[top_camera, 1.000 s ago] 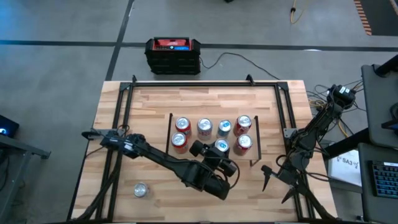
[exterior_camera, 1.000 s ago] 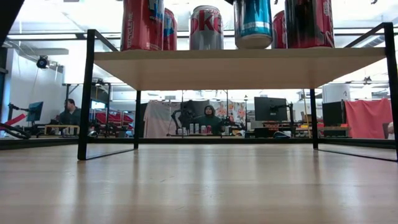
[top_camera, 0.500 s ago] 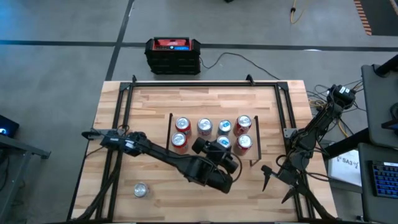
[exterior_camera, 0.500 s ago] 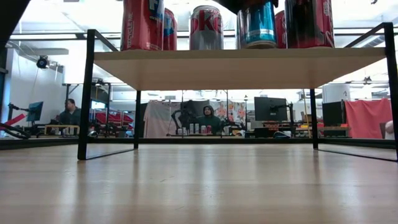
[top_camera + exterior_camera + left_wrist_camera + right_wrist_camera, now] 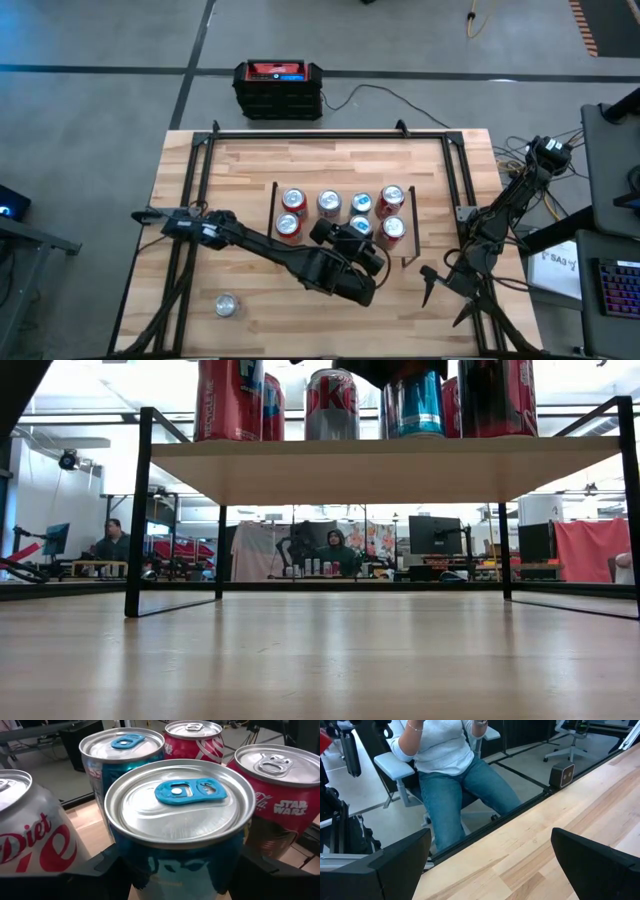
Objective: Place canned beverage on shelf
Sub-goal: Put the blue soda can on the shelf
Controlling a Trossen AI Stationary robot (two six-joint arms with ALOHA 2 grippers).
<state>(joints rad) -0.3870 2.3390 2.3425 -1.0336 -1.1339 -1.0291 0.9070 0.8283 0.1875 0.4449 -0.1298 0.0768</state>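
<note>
While your left end effector (image 5: 357,240) sits over the front row of the shelf (image 5: 380,458), its two dark fingers (image 5: 107,865) bracket a blue canned beverage (image 5: 177,825), one on each side of the can's body. From the left wrist view the fingers look closed against the can, so you appear to have hold of it. In the low view the blue can's base seems to meet the light-wood board, though whether its full weight is down cannot be told.

Around the held can stand other cans, all close. A second blue-tabbed can (image 5: 122,755) is just behind it, a red can (image 5: 194,739) beside that, a red Star Wars can (image 5: 275,785) just to one side, and a silver Diet Coke can (image 5: 27,835) just to the other. In the high view, six other cans fill the shelf in two rows, with yours in the gap in the front row.

One more can (image 5: 227,305) lies well apart on the wooden surface (image 5: 250,160), near the front left edge.

Your right end effector (image 5: 430,285) waits off the shelf's right side, fingers spread wide and holding nothing. A seated person (image 5: 450,765) shows beyond the surface edge in the right wrist view.

The likely risk is crowding. If you spread the fingers wide on release, they could nudge the Diet Coke or Star Wars can and tip it. Lifting away at an angle could drag the blue can off its spot.
</note>
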